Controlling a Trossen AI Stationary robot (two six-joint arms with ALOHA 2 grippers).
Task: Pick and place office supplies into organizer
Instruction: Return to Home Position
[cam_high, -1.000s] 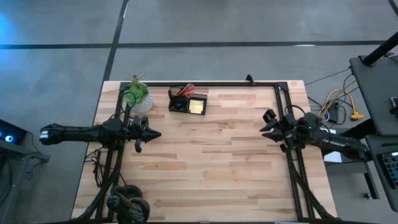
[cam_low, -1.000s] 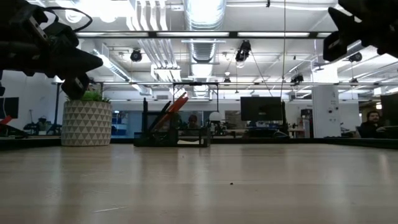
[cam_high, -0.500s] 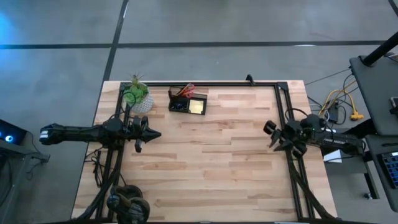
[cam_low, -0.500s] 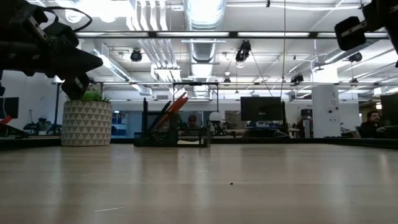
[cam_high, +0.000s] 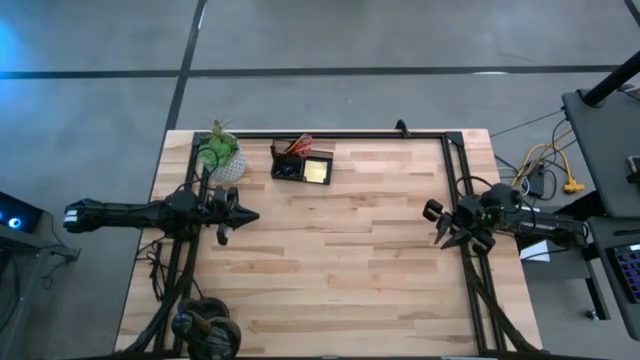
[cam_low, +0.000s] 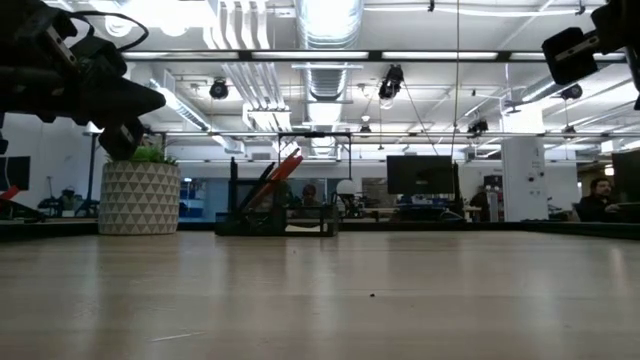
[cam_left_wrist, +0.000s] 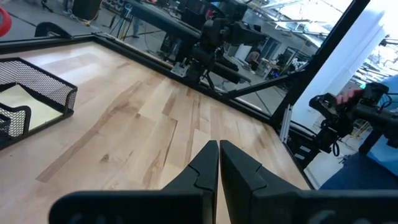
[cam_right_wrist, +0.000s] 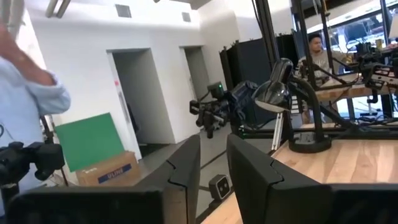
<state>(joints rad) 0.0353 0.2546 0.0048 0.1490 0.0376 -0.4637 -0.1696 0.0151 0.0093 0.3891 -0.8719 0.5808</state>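
The black mesh organizer stands at the table's far edge, left of the middle, also in the low view and the left wrist view. Red-handled scissors stick up out of it, and a yellow sticky-note pad lies in its right compartment. My left gripper hovers shut over the table's left side, pointing level toward the right. My right gripper hangs above the table's right edge, with a narrow gap between its fingers and nothing in it.
A white patterned pot with a green plant stands left of the organizer. A black frame rail runs along the far and right edges. People show in the room beyond.
My right gripper has swung toward the table's near edge and drawn back toward the right edge, rolling its wrist as it went. In the low view it has slid toward the picture's right edge. The left arm and the organizer have kept still.
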